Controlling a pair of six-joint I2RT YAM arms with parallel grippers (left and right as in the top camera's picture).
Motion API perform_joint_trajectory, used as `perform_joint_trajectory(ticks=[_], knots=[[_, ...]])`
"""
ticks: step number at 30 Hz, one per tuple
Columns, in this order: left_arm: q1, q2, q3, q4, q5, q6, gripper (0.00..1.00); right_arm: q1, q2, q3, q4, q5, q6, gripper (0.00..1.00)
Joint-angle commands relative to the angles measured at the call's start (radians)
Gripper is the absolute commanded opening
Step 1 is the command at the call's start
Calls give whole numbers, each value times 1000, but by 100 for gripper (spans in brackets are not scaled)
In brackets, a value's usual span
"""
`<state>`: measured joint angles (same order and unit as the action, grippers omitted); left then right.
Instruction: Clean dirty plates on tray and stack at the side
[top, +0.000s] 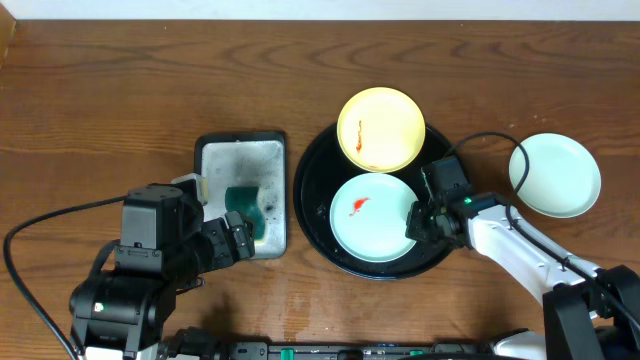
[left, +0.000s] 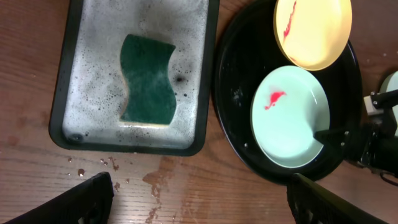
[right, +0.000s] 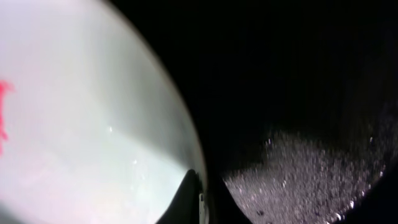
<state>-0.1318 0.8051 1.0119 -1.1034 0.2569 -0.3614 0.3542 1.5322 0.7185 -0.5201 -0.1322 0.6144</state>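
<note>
The black round tray holds a pale yellow plate with a red streak and a mint-blue plate with a red smear. A second mint-blue plate lies on the table to the right, with no smear showing. My right gripper pinches the right rim of the mint-blue plate on the tray; the right wrist view shows one finger on the plate's inner rim. My left gripper is open and empty over the sponge tray.
A rectangular dark-rimmed tray with soapy foam holds a green sponge, left of the black tray. Water drops and a wet patch lie on the wood in front of it. The black tray's floor is wet and foamy.
</note>
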Motion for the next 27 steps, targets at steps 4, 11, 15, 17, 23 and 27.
perform_joint_trajectory(ticks=[4, 11, 15, 17, 23, 27], knots=[[4, -3, 2, -7, 5, 9, 90, -2, -10, 62, 59, 50, -305, 1], [4, 3, 2, -14, 5, 14, 90, 0, -8, 110, 27, 54, -448, 1], [0, 37, -13, -14, 5, 27, 90, -1, -8, 111, 13, 118, -448, 54], [0, 69, -28, -10, 4, 71, 90, -1, -11, 125, -11, 124, -447, 57], [0, 235, -105, 47, -19, 99, 89, -1, -46, 214, -123, 53, -447, 57], [0, 387, -120, 149, -60, 98, 82, -1, -69, 268, -182, -1, -447, 55]])
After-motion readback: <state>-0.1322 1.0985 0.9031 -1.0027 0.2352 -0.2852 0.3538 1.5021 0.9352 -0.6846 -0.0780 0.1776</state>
